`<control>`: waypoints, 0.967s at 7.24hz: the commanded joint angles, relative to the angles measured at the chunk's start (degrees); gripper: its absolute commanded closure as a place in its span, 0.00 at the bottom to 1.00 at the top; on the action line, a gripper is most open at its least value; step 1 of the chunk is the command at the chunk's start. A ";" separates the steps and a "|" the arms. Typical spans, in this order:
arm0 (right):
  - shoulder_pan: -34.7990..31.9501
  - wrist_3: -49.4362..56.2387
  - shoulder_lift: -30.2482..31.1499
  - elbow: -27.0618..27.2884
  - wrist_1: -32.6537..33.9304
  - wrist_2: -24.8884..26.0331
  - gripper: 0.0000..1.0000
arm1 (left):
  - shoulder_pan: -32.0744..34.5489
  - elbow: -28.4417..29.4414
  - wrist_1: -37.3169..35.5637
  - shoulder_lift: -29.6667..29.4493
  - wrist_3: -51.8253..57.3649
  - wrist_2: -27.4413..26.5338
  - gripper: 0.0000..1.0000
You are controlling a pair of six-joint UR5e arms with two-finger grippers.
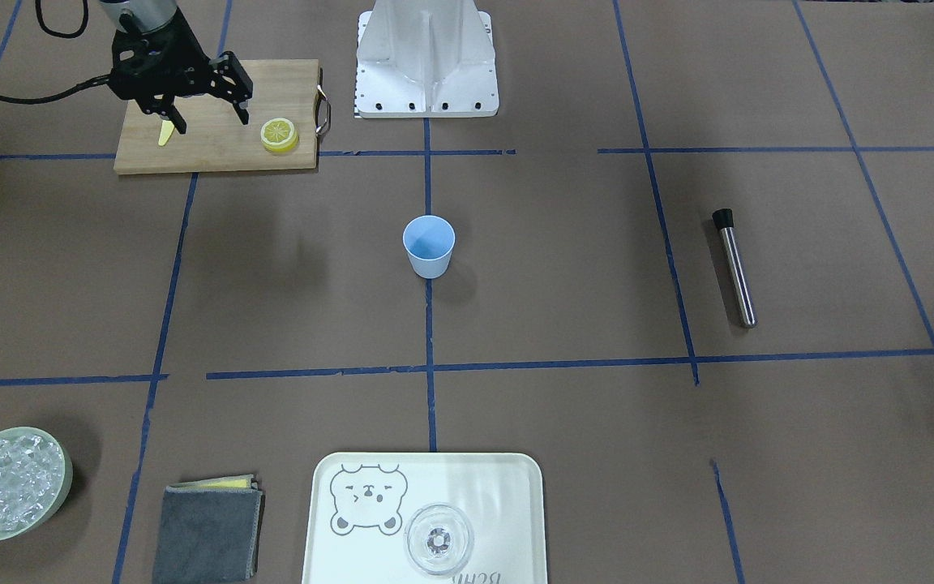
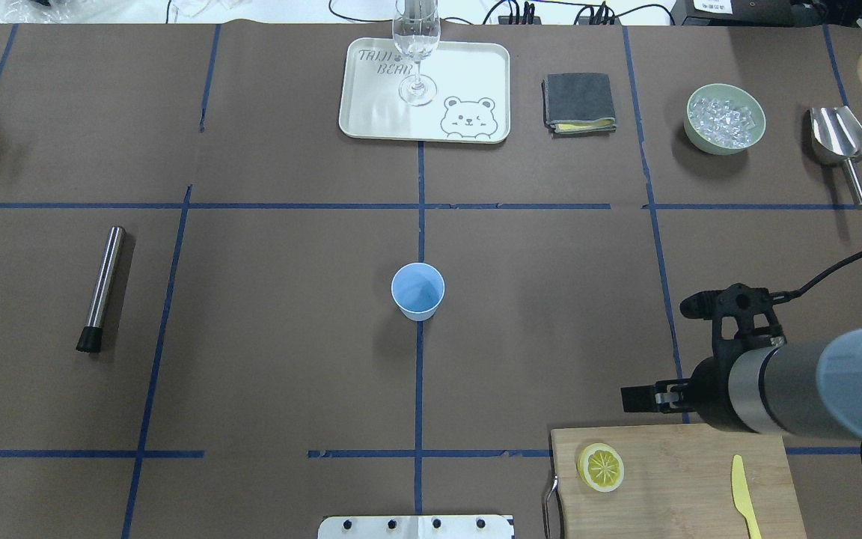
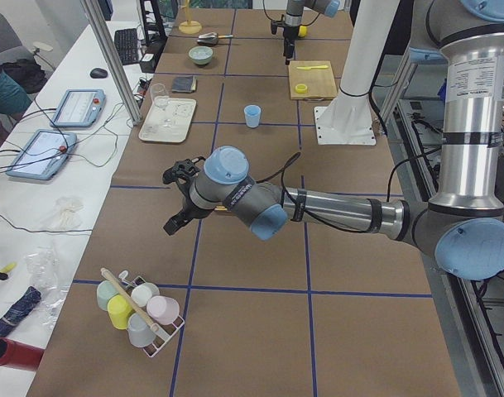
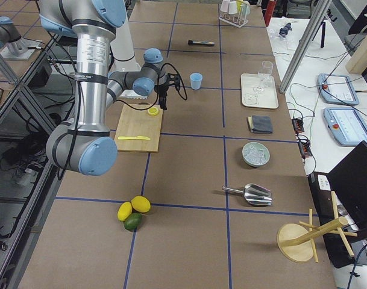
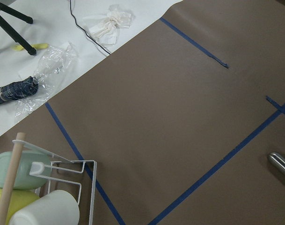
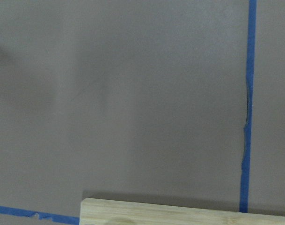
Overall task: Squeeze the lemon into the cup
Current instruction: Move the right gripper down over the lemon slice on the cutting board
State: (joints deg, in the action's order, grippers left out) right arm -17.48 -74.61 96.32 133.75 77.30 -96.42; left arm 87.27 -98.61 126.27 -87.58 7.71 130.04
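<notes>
A yellow lemon slice (image 1: 280, 135) lies flat on the wooden cutting board (image 1: 216, 158); it also shows in the overhead view (image 2: 601, 467). The light-blue cup (image 1: 429, 246) stands upright and alone at the table's middle (image 2: 417, 290). My right gripper (image 1: 212, 120) is open and empty. It hangs over the board's edge, apart from the slice and to the side of it (image 2: 659, 352). My left gripper (image 3: 175, 198) shows only in the exterior left view, far from both things. I cannot tell whether it is open or shut.
A yellow knife (image 2: 744, 494) lies on the board. A steel muddler (image 2: 100, 288) lies on my left side. At the far edge are a tray (image 2: 371, 112) with a clear glass (image 2: 417, 45), a grey cloth (image 2: 579, 102), an ice bowl (image 2: 725, 118) and a scoop (image 2: 840, 135).
</notes>
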 commanded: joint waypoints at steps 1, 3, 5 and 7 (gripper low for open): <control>9.28 -5.00 -0.08 -0.07 0.05 8.08 0.00 | -0.08 -0.09 -0.23 3.54 -0.50 -1.55 0.00; 15.96 -5.72 -0.25 -1.55 -0.04 15.88 0.00 | 0.01 -0.27 0.12 5.84 -0.42 -1.64 0.00; 16.60 -5.72 -4.27 -6.20 -0.04 16.52 0.00 | 0.01 -0.18 2.30 7.16 -0.51 -1.29 0.00; 16.87 -5.63 -4.47 -8.76 -0.13 16.79 0.00 | 0.01 -0.18 3.28 8.30 -0.51 -1.28 0.00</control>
State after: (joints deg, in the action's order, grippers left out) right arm -0.74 -80.27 92.27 126.48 77.19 -79.87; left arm 87.27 -98.83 128.86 -79.82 7.22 128.74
